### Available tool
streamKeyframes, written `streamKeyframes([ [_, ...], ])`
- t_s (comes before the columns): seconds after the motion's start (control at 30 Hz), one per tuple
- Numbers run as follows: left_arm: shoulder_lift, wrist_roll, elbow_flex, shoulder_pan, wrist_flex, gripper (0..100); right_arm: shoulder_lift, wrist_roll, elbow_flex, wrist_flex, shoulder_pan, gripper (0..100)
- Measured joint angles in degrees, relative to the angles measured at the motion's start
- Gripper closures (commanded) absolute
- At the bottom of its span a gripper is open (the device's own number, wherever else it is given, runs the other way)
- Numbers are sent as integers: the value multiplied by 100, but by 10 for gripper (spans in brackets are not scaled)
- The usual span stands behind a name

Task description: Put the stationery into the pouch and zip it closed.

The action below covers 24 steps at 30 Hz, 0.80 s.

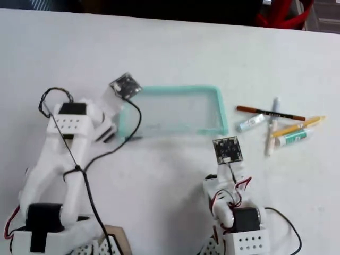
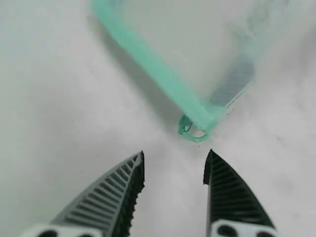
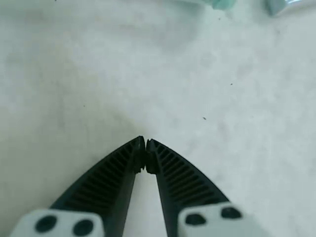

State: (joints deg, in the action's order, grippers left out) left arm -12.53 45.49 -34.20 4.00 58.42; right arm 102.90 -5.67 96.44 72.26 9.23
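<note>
Pouch point(image 2: 148, 54) corner, with its zip ring point(image 2: 190, 131), lies just ahead of the left gripper point(image 2: 175, 157), whose jaws stand apart around nothing. Right gripper point(image 3: 145, 144) jaws are together over table point(image 3: 98, 74); pens point(image 1: 276, 125) lie ahead, rightward.

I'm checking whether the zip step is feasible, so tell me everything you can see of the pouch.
The pouch is a flat rectangle, a translucent panel with mint-green edging, looking like soft plastic. It lies on the white table. A small green ring sits at one corner, just ahead of the open left gripper, untouched.
</note>
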Motion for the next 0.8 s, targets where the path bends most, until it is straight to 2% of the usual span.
streamKeyframes([
  [0.27,0,0,-826,-62,-1213,797,0,0,0,0,0,981],
  [0.57,404,-26,-835,-237,-1336,797,0,0,0,0,0,981],
  [0.73,1125,-492,-519,-607,-1336,800,0,0,0,0,0,981],
  [0.8,1389,-615,-281,-624,-1336,838,0,0,0,0,0,981],
])
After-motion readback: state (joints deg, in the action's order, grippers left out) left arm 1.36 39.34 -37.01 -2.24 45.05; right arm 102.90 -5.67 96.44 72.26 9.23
